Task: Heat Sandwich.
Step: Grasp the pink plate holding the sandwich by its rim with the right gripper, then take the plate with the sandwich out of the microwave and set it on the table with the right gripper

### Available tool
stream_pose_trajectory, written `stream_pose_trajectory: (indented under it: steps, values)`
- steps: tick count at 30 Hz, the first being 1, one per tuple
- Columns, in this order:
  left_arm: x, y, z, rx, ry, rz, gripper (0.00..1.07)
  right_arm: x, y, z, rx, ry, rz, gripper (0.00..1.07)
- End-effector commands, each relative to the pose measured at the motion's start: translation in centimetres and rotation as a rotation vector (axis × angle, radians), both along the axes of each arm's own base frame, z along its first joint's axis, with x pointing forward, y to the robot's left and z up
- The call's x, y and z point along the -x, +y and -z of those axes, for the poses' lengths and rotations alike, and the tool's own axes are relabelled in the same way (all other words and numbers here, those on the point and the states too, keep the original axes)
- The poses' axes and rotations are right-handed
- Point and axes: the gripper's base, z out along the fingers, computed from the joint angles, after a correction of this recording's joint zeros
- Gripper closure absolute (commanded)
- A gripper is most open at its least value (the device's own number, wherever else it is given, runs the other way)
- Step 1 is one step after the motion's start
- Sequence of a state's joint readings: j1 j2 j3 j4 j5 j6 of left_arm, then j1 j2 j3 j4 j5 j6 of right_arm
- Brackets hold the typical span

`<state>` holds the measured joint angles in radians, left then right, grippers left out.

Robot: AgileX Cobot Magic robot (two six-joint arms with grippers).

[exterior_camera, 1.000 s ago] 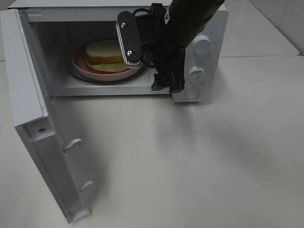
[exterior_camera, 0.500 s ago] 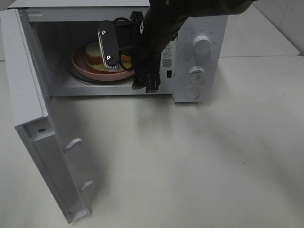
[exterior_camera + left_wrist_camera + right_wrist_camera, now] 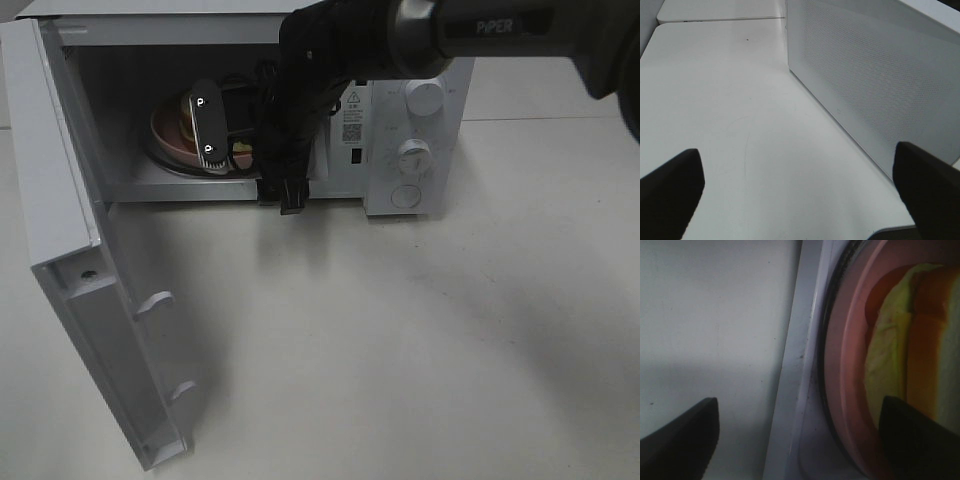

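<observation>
While gaping empty, swept right gripper (image 3: pixel 800 437) leftward across microwave (image 3: pixel 440 125) mouth, past sandwich (image 3: pixel 892 350) on plate (image 3: pixel 851 365); kept left gripper (image 3: pixel 800 195) wide too. Judged loading done, door (image 3: pixel 60 200) shutting next.

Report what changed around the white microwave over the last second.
The right arm's black claw swung leftward in the high view, from beside the white microwave's round control dials to the small pale-bread sandwich on its round pink plate, now largely hiding both from above. Its jaws stand open and nothing was gripped. Sandwich, plate and the open white door stayed put.
</observation>
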<state>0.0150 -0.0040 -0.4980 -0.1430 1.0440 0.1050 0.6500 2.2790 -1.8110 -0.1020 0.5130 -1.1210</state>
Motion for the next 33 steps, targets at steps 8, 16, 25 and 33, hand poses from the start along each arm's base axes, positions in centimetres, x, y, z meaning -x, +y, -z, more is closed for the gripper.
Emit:
stream_pose_trajectory:
  steps: [8, 16, 25, 33]
  values:
    - [0.2, 0.1, 0.1, -0.001, -0.023, -0.009, 0.09, -1.8, 1.8, 1.3, -0.041, 0.007, 0.017, 0.27]
    - [0.2, 0.1, 0.1, -0.004, -0.023, -0.011, 0.09, -2.0, 2.0, 1.7, -0.027, 0.024, 0.019, 0.42]
    - [0.2, 0.1, 0.1, -0.009, -0.023, -0.015, 0.09, -2.0, 1.8, 1.8, -0.036, 0.044, 0.054, 1.07]
    - [0.2, 0.2, 0.1, -0.013, -0.023, -0.017, 0.09, -2.0, 1.8, 1.8, -0.044, 0.047, 0.066, 1.07]
